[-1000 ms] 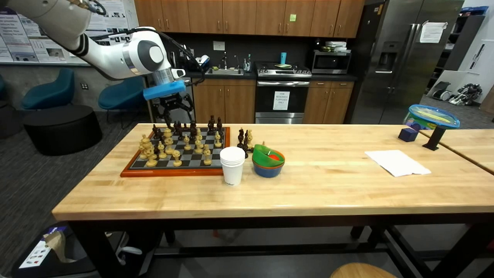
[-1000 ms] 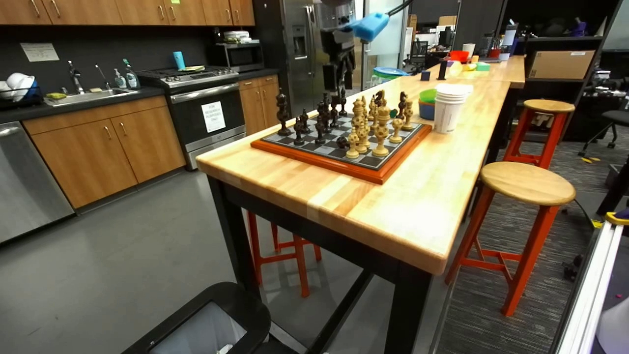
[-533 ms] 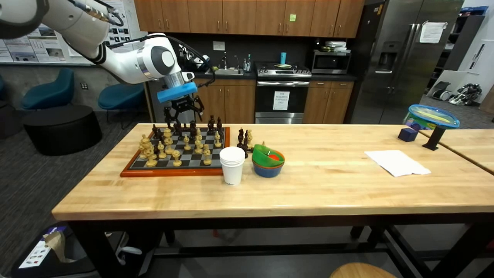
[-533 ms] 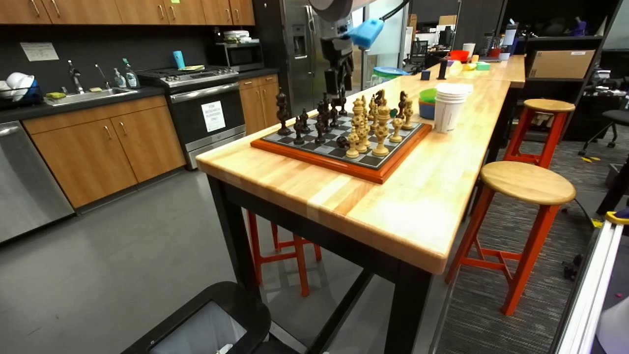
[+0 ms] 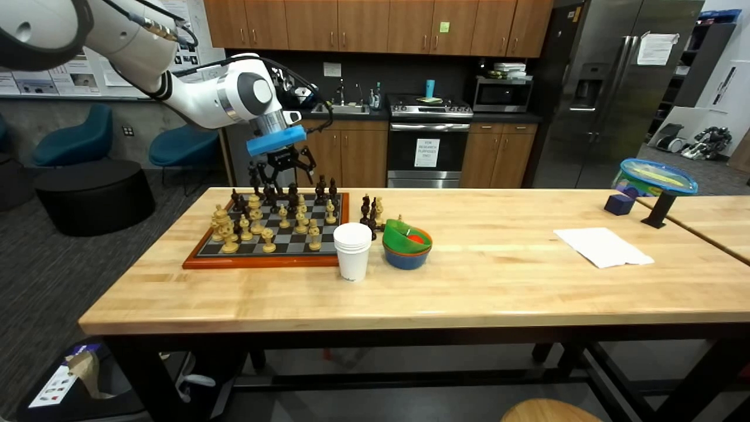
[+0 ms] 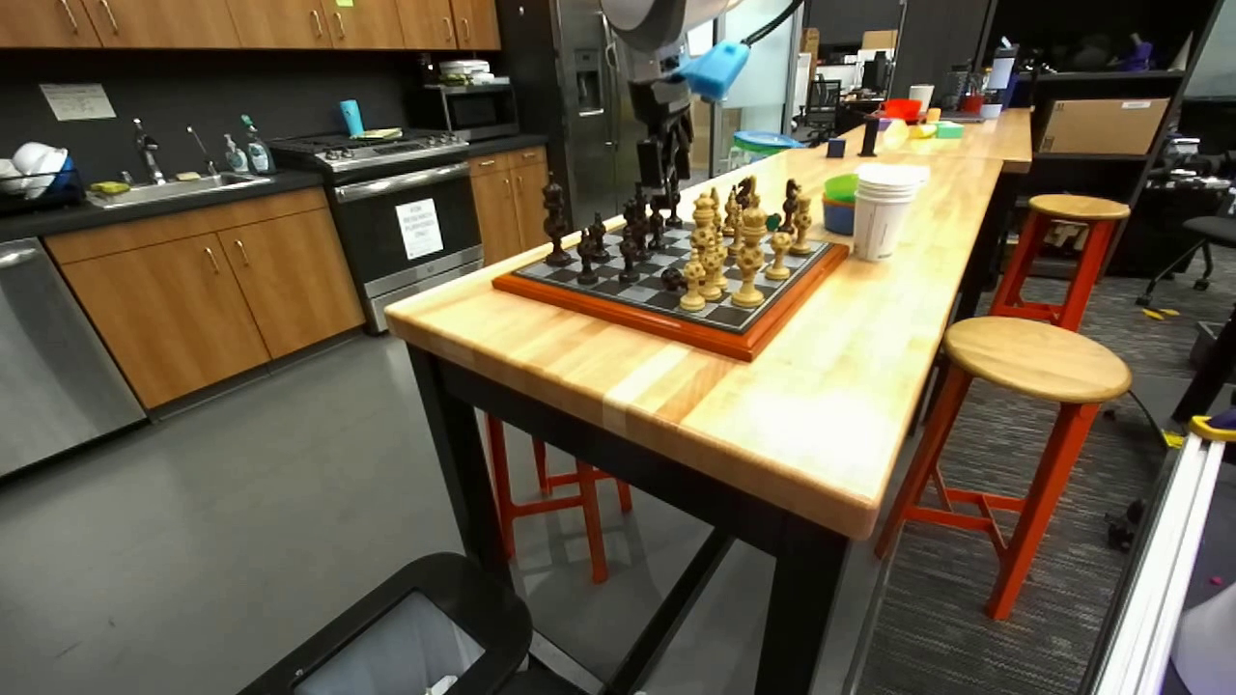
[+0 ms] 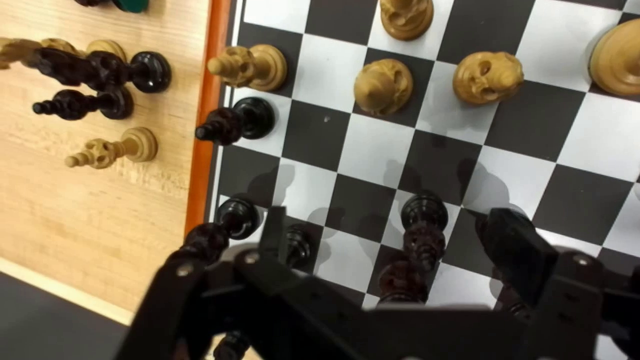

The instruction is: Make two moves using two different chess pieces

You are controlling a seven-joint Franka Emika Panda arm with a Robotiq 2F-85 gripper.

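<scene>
Wooden cabinets (image 5: pixel 375 26) hang above the stove (image 5: pixel 430 133), teal chairs (image 5: pixel 79 140) standing on dark carpet (image 5: pixel 88 264)

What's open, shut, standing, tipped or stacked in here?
Robotiq gripper: open, empty
Light chess pieces on the chessboard: upright
Dark chess pieces: mostly upright
Paper cups: stacked
Green bowl: tilted
Oven door: shut
Microwave: shut
Refrigerator: shut
Wooden cabinets: shut
Dishwasher: shut
Trash bin: open
Plastic tub: lidded

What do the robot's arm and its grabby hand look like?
The arm is chunky and rounded, mostly white with grey and black parts. A black cable loops along it. The gripper is black, with two jointed fingers and small round silvery screws. Just above it is a bright blue bar.
</scene>
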